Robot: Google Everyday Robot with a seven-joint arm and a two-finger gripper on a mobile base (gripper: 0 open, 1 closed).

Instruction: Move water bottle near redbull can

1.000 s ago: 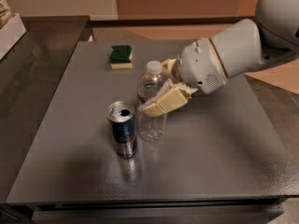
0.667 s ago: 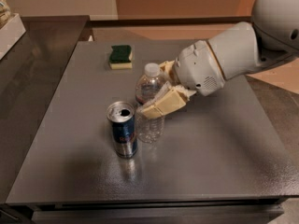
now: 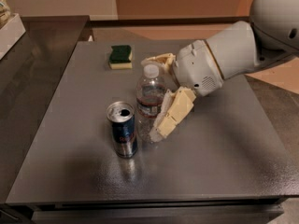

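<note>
The water bottle [image 3: 149, 104], clear with a white cap and a dark label band, stands upright on the grey table [image 3: 219, 148]. The redbull can [image 3: 123, 129], blue and silver with an open top, stands upright just left of the bottle and slightly nearer, with a narrow gap between them. My gripper [image 3: 155, 97] reaches in from the right and straddles the bottle. One cream finger [image 3: 174, 115] lies along the bottle's right front side, the other [image 3: 160, 60] is behind the cap. The jaws look open around the bottle, with the front finger's tip near the bottle's base.
A green and yellow sponge [image 3: 120, 57] lies at the back of the table, left of the arm. A dark counter [image 3: 28, 78] adjoins the table on the left, with a white object [image 3: 9, 31] at its far end. The white arm body [image 3: 233, 55] spans the right back.
The front finger has moved down and to the right, off the front of the bottle. The bottle stands in nearly the same spot beside the can.
</note>
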